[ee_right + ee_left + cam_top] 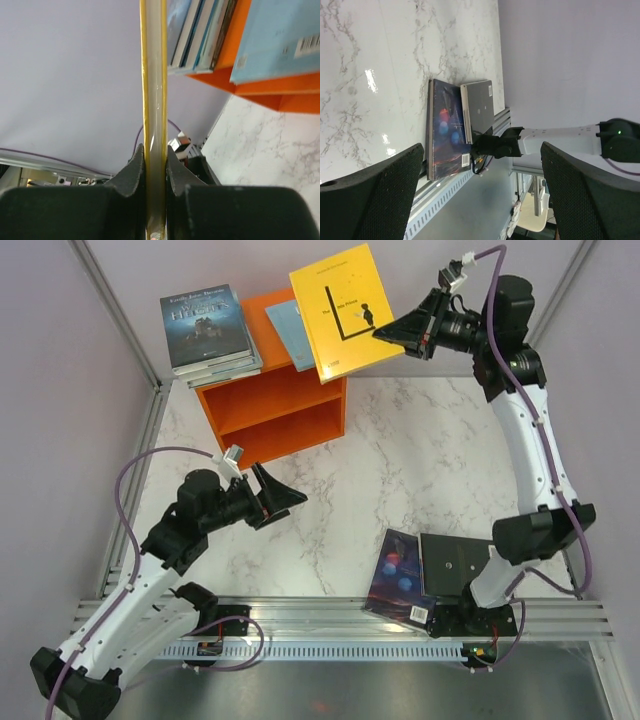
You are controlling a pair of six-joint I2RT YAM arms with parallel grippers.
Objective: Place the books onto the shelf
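The orange shelf [270, 390] stands at the back left, its open front facing the arms. A stack of books [205, 330] lies on its top, with a light blue book [288, 335] beside the stack. My right gripper [385, 335] is shut on the edge of a yellow book [345, 310], held in the air above the shelf's right end. In the right wrist view the yellow book [153, 75] runs edge-on between the jaws of my right gripper [154, 160]. My left gripper [285, 495] hangs open and empty in front of the shelf. A dark blue book [400, 575] and a black book [455, 565] lie by the right arm's base.
In the left wrist view the dark blue book [447, 130] and the black book [480, 107] lie at the table's near edge, next to the metal rail [445, 195]. Purple walls close in the table on the left, back and right.
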